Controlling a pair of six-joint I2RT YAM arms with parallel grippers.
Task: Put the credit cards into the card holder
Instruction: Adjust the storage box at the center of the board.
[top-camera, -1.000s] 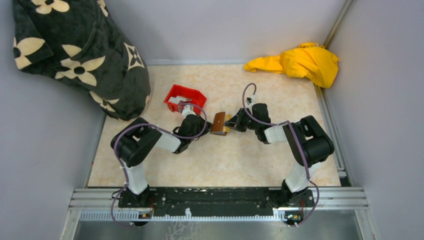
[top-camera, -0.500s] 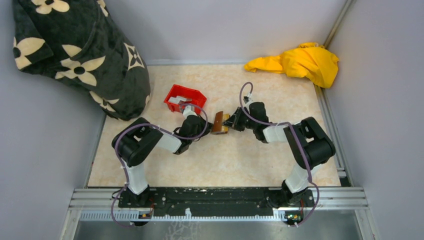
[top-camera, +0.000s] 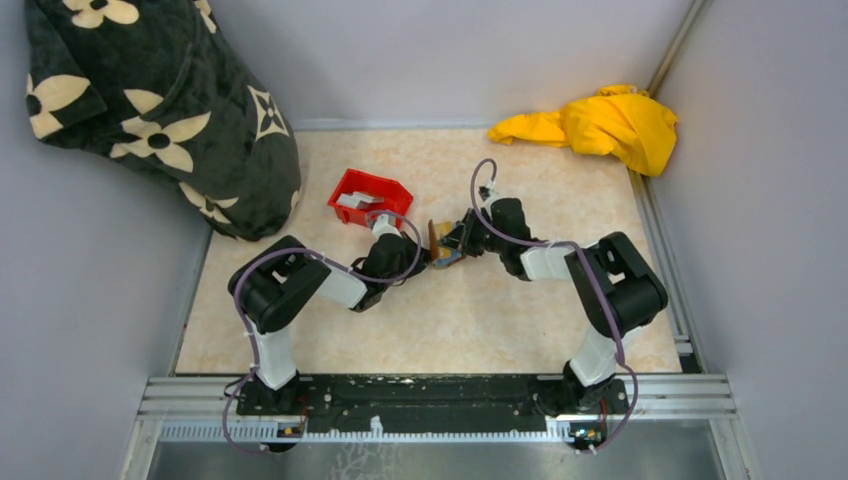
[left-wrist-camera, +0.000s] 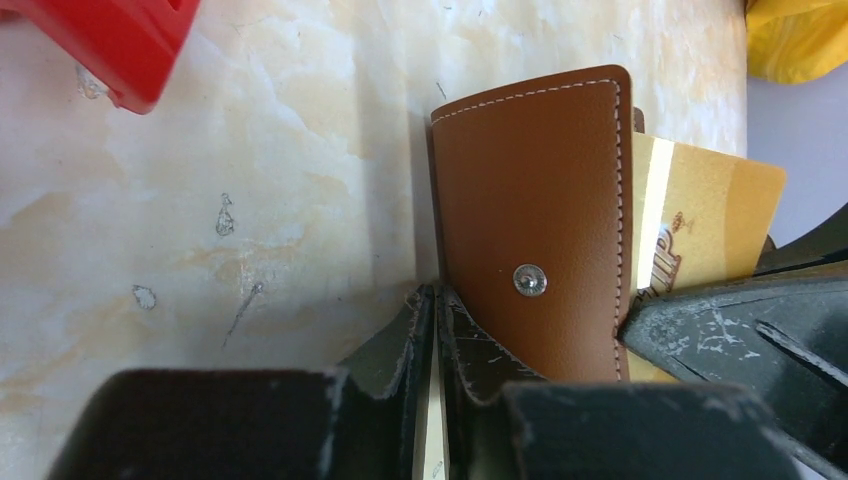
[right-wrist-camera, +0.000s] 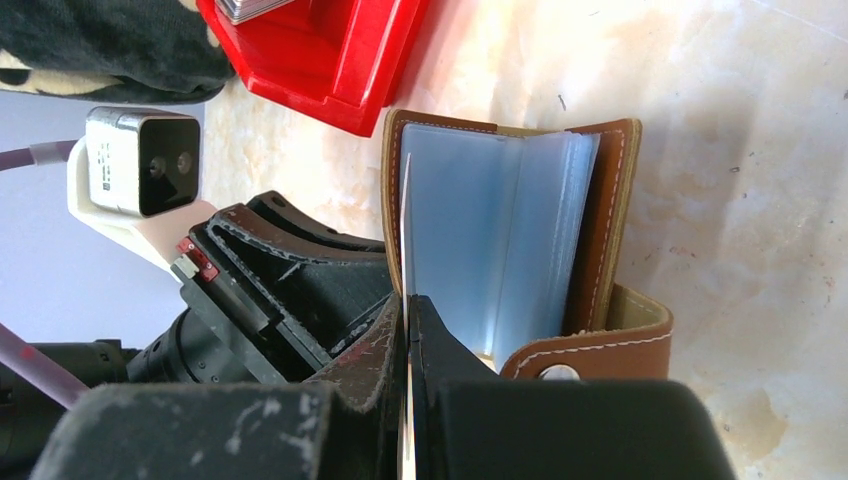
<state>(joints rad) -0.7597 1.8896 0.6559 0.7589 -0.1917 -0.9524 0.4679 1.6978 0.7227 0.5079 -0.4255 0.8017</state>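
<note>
Card holder (top-camera: 443, 243) open on tabletop (top-camera: 480, 320), largely hidden from above, left tool (left-wrist-camera: 434, 302) clamped on its brown cover, right tool (right-wrist-camera: 408, 306) pinching edge-on credit card (right-wrist-camera: 405, 225), red bin (top-camera: 370, 196) near

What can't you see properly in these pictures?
- The card in the right hand: the right wrist view shows only its thin edge, so its face is hidden there.
- The gold card: in the left wrist view, the wallet covers part of it and its writing.
- The pale things in the red bin: in the top view they are too small to count, and both wrist views cut the bin off.
</note>
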